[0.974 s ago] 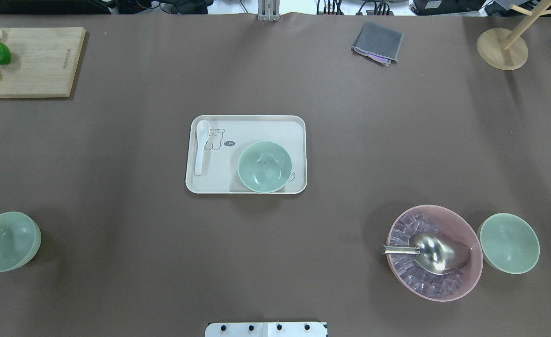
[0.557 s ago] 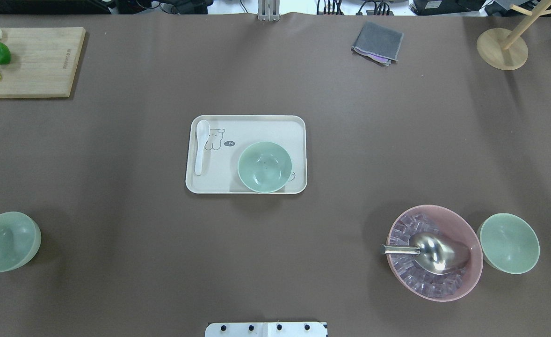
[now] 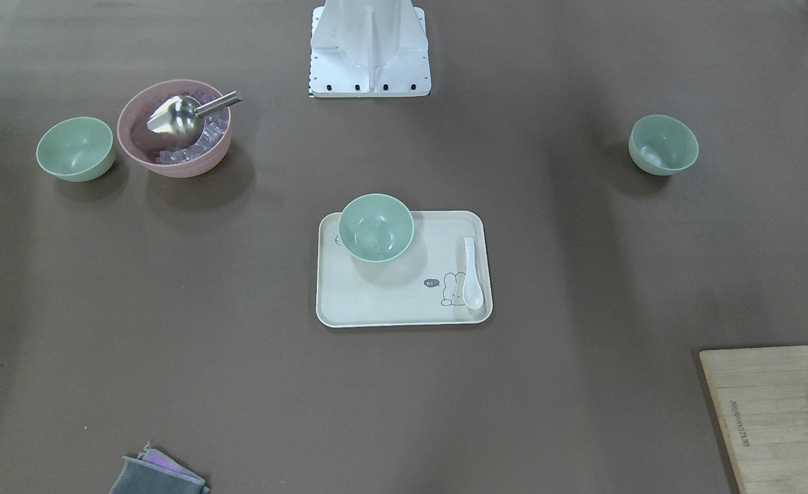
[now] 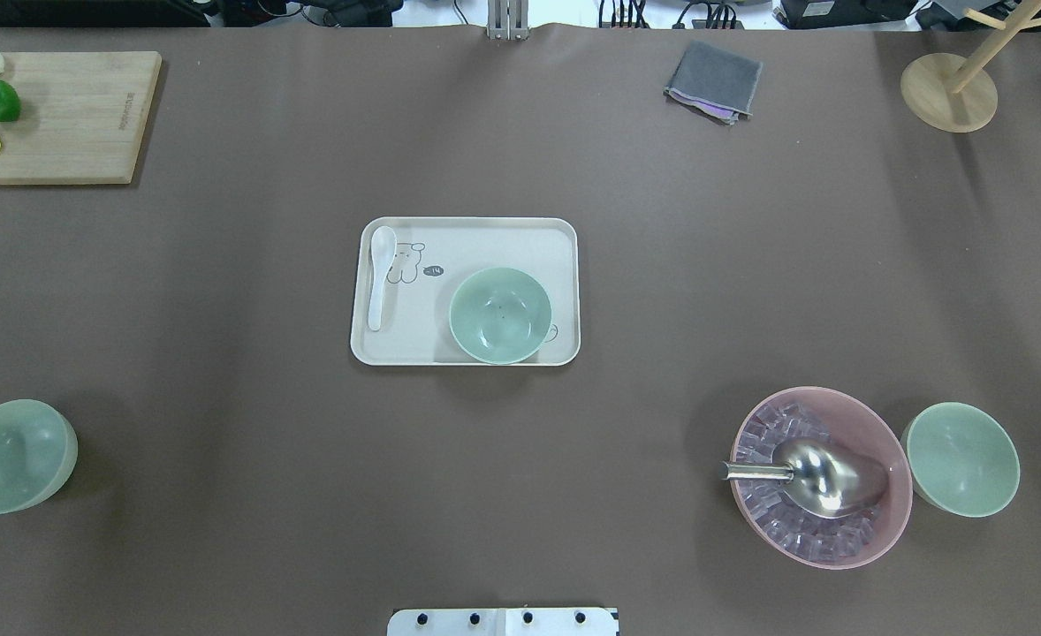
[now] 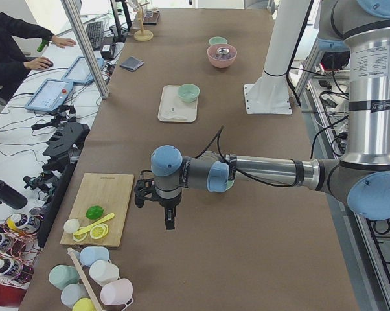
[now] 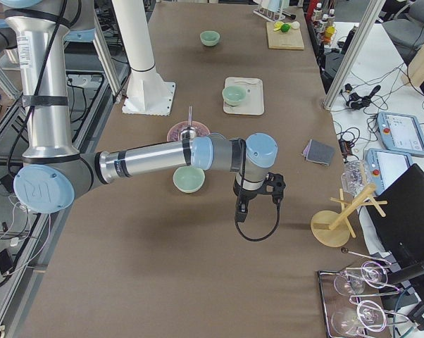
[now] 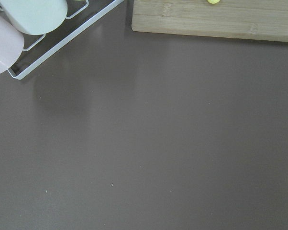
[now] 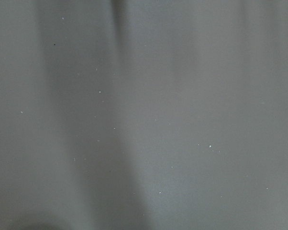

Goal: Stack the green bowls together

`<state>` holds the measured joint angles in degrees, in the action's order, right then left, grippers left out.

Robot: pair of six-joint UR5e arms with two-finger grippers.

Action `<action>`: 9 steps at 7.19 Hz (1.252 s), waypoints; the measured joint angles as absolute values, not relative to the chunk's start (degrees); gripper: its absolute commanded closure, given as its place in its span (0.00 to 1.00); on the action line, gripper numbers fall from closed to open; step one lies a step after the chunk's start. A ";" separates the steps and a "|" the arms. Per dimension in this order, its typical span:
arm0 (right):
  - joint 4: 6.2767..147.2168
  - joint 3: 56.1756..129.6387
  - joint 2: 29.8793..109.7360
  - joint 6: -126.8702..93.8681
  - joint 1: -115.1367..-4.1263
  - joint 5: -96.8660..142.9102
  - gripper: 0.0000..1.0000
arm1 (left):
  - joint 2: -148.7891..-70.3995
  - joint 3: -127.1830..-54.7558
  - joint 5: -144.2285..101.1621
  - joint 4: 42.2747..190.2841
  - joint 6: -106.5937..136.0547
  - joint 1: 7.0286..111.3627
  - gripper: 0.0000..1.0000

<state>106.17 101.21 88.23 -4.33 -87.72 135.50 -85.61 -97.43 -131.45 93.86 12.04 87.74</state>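
Note:
Three pale green bowls stand apart. One green bowl sits on the cream tray at mid-table. A second green bowl is at the near left edge, and a third green bowl stands right beside the pink bowl. They also show in the front view, on the tray, at the right and at the left. My left gripper shows only in the exterior left view and my right gripper only in the exterior right view, both over bare cloth. I cannot tell whether they are open or shut.
The pink bowl holds ice cubes and a metal scoop. A white spoon lies on the tray. A cutting board with fruit is far left. A grey cloth and a wooden stand are far right. A mug rack is near the left wrist.

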 measured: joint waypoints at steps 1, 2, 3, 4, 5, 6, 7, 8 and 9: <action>106.17 101.32 88.23 -4.36 -87.72 135.59 0.00 | -85.65 -97.51 -131.41 93.84 12.22 87.73 0.02; 106.17 101.48 88.17 -4.38 -87.72 135.66 0.00 | -85.66 -97.54 -131.44 93.85 12.28 87.72 0.02; 106.17 101.66 88.11 -4.39 -87.72 135.69 0.00 | -85.66 -97.55 -131.51 93.86 12.28 87.72 0.02; 106.17 101.73 88.11 -4.39 -87.73 135.70 0.00 | -85.67 -97.58 -131.53 93.86 12.29 87.72 0.02; 106.17 101.78 88.12 -4.39 -87.74 135.73 0.00 | -85.68 -97.65 -131.51 93.89 12.32 87.71 0.02; 106.17 101.92 88.14 -4.39 -87.76 135.76 0.00 | -85.72 -97.77 -131.51 93.93 12.34 87.71 0.02; 106.17 102.09 88.15 -4.41 -87.78 135.78 0.00 | -85.78 -98.18 -131.60 93.95 12.23 87.72 0.02; 106.17 102.16 88.15 -4.47 -87.78 135.81 0.00 | -85.89 -98.93 -131.64 94.01 11.94 87.64 0.02; 106.17 102.19 88.15 -4.70 -87.75 135.85 0.00 | -85.87 -99.82 -131.60 94.84 11.72 87.48 0.02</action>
